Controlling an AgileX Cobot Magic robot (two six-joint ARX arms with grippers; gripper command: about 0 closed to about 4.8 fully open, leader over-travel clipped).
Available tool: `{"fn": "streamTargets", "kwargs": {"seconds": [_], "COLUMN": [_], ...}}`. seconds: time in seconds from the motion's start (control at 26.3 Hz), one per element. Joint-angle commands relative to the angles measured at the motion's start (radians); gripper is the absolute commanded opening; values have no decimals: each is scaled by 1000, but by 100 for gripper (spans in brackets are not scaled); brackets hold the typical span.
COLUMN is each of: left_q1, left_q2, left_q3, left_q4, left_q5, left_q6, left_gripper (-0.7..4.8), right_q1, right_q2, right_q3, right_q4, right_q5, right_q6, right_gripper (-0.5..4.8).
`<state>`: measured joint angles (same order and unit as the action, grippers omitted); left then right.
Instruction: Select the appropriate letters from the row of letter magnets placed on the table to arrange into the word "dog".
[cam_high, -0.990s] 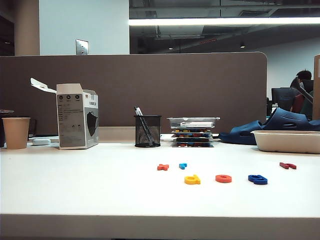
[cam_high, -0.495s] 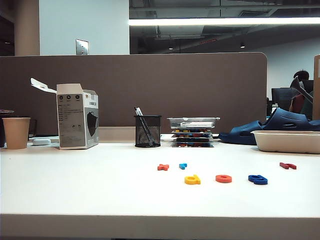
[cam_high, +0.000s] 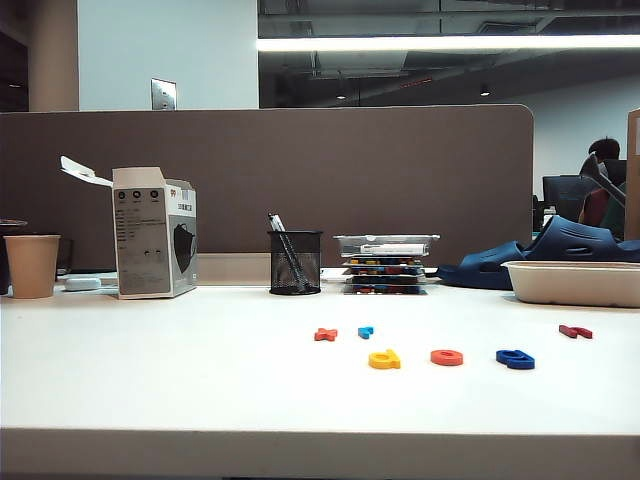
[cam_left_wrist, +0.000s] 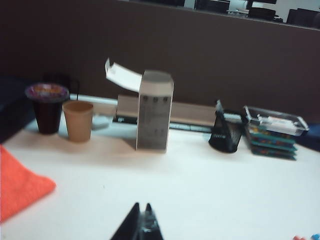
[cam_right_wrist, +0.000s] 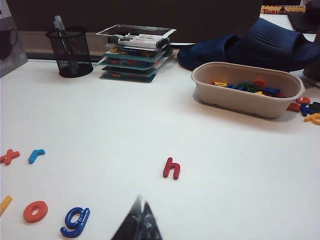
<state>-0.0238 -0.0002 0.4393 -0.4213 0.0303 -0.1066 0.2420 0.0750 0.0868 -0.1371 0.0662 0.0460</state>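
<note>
Right now I see the table (cam_high: 150, 370), wide and white, with the brown partition (cam_high: 300, 170) along its back edge. Against that partition stand an open grey carton (cam_high: 152, 233), a paper cup (cam_high: 32, 265), a black mesh pen holder (cam_high: 295, 262) and a stack of colourful trays (cam_high: 386, 265); a beige tub (cam_right_wrist: 247, 89) holding more letters sits to the right with a dark blue slipper (cam_right_wrist: 250, 45) behind it.

My left gripper (cam_left_wrist: 141, 226) shows only in its own wrist camera, fingers pressed together and empty, hanging above bare tabletop on the carton side, well away from the letters. My right gripper (cam_right_wrist: 139, 220) is likewise closed with nothing in it, poised well above the table, short of the letters.

On the near line, the yellow d (cam_high: 384, 359), the orange-red o (cam_high: 447, 357) and the dark blue g (cam_high: 515, 359) lie flat in that order, left to right, apart from one another. Just behind them sit the orange-red x (cam_high: 326, 334) and the light blue letter (cam_high: 366, 331), with the h well off to the right.
</note>
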Motion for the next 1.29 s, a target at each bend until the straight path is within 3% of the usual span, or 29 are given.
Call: {"fn": "streamTargets", "kwargs": {"seconds": [0.04, 0.27, 0.5, 0.91, 1.29], "left_q1": [0, 0, 0, 1, 1], "left_q2": [3, 3, 2, 2, 2], "left_q3": [-86, -235, -328, -411, -411], "left_q4": [127, 329, 414, 462, 427], "left_q5": [5, 42, 42, 41, 42], "left_q6": [-9, 7, 22, 27, 21], "left_gripper": [-6, -6, -6, -6, -5], "right_q1": [1, 1, 0, 0, 0], "right_q2": [-1, -1, -1, -1, -1], "right_q3": [-31, -53, -72, -87, -87], "right_q4": [83, 119, 123, 131, 131], "right_q5": [-21, -19, -17, -17, -17], "right_q6": [-6, -29, -51, -50, -50], "right_gripper": [-6, -6, -6, -5, -5]}}
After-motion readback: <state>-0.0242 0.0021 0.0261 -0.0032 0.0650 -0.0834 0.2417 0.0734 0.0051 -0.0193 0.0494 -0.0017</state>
